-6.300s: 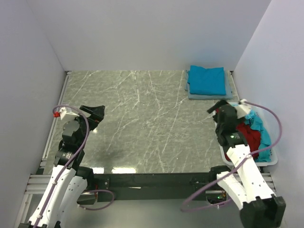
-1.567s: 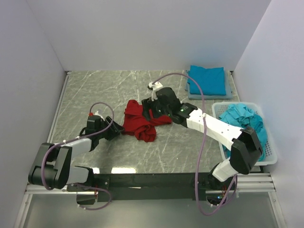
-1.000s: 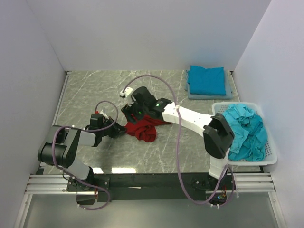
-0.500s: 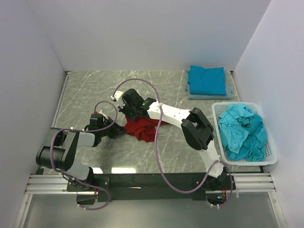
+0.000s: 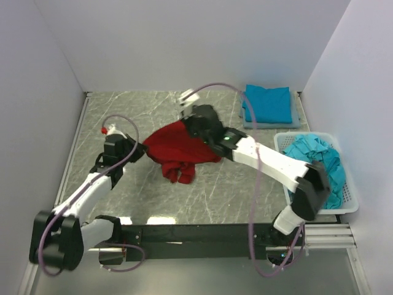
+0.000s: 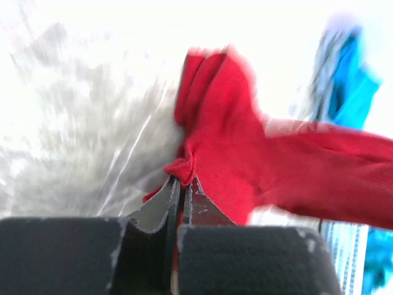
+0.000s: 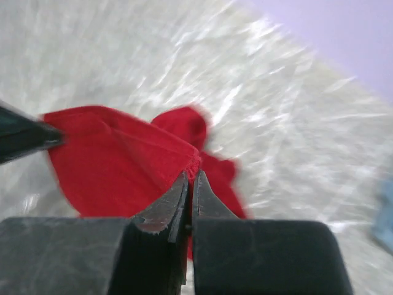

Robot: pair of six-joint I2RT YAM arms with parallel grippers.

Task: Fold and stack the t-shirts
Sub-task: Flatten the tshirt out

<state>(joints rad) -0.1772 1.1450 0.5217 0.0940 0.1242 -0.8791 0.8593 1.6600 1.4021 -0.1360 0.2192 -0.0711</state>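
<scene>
Over the grey marbled worktop (image 5: 123, 117), left tool (image 5: 140, 151) and right tool (image 5: 188, 122) both pinch the soft deep-red cotton t-shirt (image 5: 183, 147); I'd pull apart evenly, flattening it.

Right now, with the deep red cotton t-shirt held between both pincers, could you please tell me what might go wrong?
The left pincer and right pincer each nip only a small fold at the edge of the deep red cotton t-shirt, so pulling apart could slip it free. Its lower part is bunched up over the grey marbled tabletop, so it may land creased rather than flat.
</scene>
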